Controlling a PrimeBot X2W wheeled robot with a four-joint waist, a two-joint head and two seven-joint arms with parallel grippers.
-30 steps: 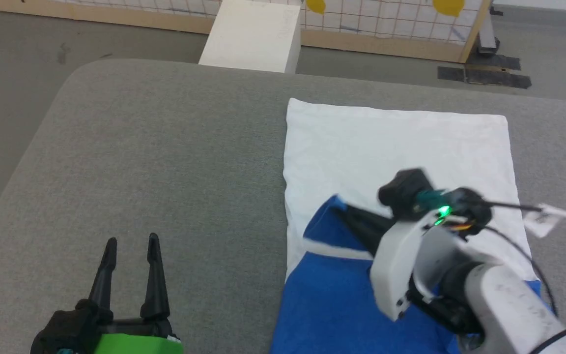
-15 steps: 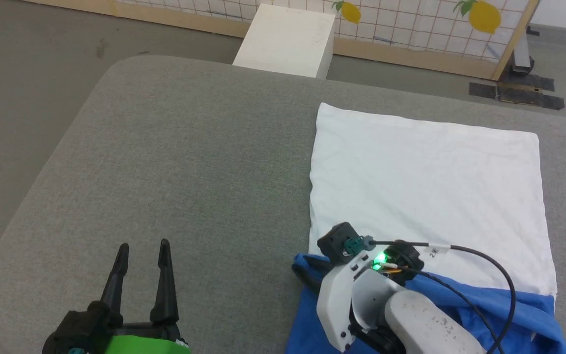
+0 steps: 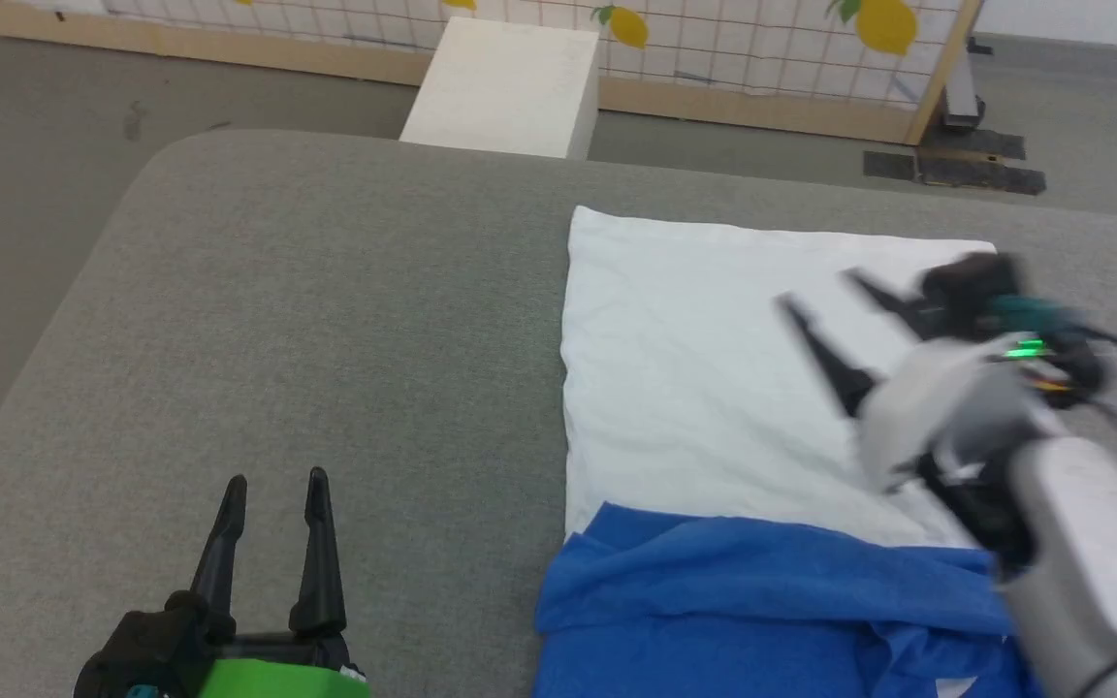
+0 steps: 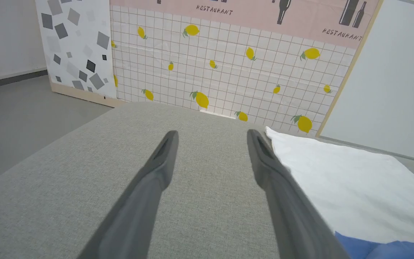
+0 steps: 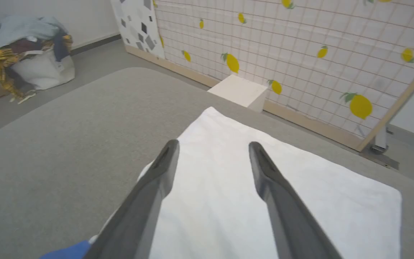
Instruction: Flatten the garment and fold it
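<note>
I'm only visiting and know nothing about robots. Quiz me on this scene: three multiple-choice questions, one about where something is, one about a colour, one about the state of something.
1. Where does the garment lie?
A) on the floor
B) on the grey table
C) in a basket

2. What colour is the garment's part nearest the robot?
A) blue
B) red
C) green

3. How does the right gripper stand?
A) shut on the cloth
B) shut and empty
C) open, holding nothing

Answers:
1 B: it is spread on the padded grey top.
2 A: the cloth at the near edge is blue, and the rest is white.
3 C: its two fingers stand apart above the white cloth with nothing between them.
</note>
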